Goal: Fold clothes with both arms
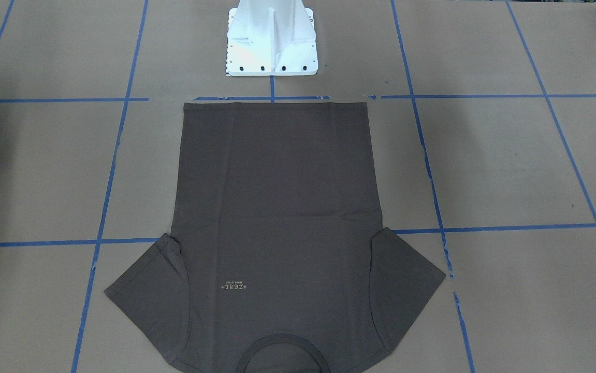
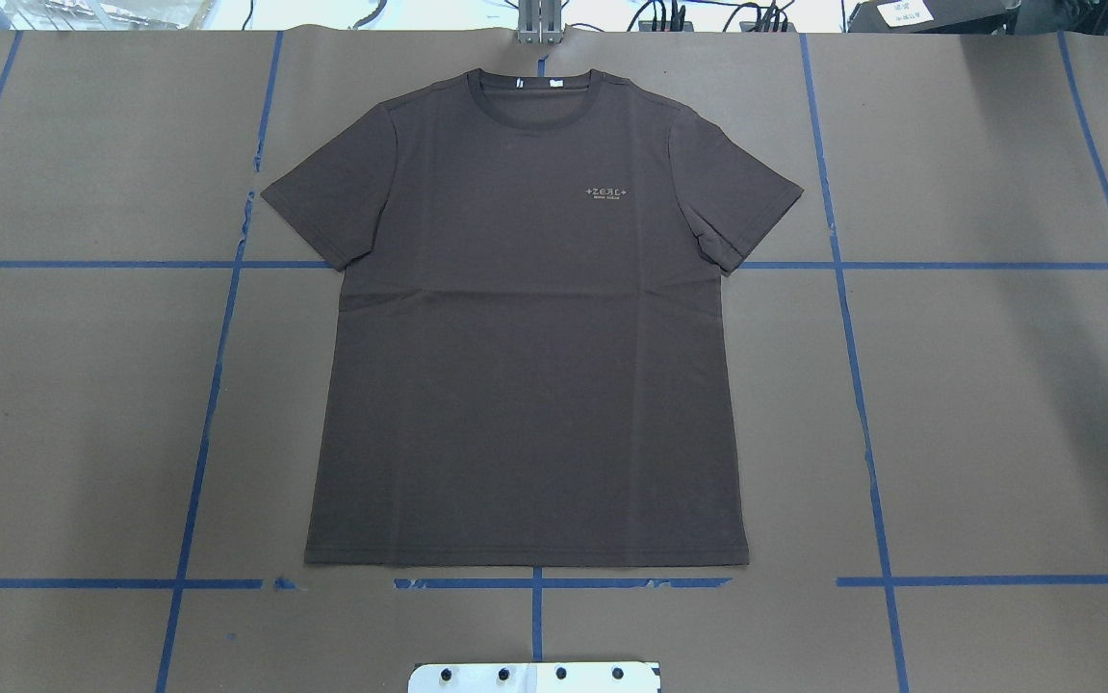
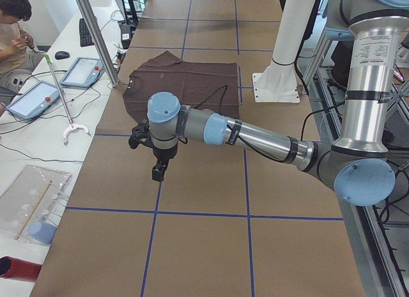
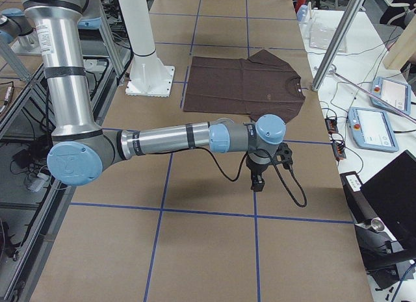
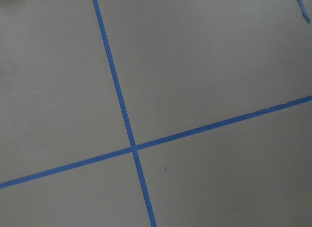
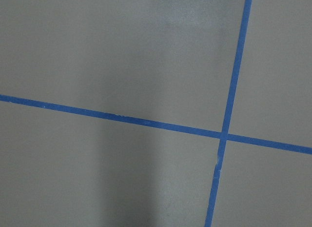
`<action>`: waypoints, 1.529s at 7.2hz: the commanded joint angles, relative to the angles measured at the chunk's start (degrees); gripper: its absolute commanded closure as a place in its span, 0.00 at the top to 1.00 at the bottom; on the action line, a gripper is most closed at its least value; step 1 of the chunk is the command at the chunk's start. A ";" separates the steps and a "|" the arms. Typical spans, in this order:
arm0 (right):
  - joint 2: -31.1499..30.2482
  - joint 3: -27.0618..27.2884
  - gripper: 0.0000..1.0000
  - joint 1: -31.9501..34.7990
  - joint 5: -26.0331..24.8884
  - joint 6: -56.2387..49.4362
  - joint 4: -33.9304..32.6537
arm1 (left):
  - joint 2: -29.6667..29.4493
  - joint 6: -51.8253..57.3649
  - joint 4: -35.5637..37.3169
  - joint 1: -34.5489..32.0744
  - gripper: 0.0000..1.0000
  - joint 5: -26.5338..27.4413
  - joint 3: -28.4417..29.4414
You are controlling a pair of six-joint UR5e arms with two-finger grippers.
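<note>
Cropping T-shirt [image 1: 277,207] collar frontally; left tool [image 3: 158,172], right tool [image 4: 257,182] unreadable.

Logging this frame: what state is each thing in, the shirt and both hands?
T-shirt: unfolded, spread flat, logo side up, both sleeves out, hem toward the robot.
Left hand: held above the bare table, clear of the T-shirt, nothing seen in it; open or shut cannot be told.
Right hand: held above the table at the other end, clear of the T-shirt, nothing seen in it; open or shut cannot be told.
</note>
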 commanded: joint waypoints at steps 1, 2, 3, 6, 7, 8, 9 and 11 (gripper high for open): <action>-0.89 0.08 1.00 0.01 -0.16 -0.37 0.00 | 3.52 0.06 0.54 0.41 1.00 -0.09 -1.26; -1.07 0.17 1.00 -0.07 -0.25 -0.37 0.27 | 3.20 0.06 0.34 0.42 1.00 -0.27 -1.61; -1.07 0.61 1.00 -0.07 -0.25 -0.29 0.36 | 3.20 0.32 0.25 0.42 1.00 -0.18 -0.91; -0.37 -0.43 1.00 -7.06 -0.16 0.50 4.97 | 3.20 0.33 -1.23 0.50 1.00 -0.97 -0.65; -0.28 -1.58 1.00 -8.85 0.01 2.16 11.54 | 3.29 0.24 -6.11 0.59 1.00 -2.19 0.92; -0.37 -1.50 1.00 -10.60 0.19 10.88 16.91 | 3.81 0.24 -7.82 0.77 1.00 -4.12 1.03; -0.20 -2.11 1.00 -14.54 -0.33 18.45 24.28 | 3.81 0.15 -7.92 1.20 1.00 -4.31 0.94; 5.83 -5.35 1.00 -19.12 -0.43 41.86 30.31 | 3.81 0.15 -8.27 1.38 1.00 -4.83 0.85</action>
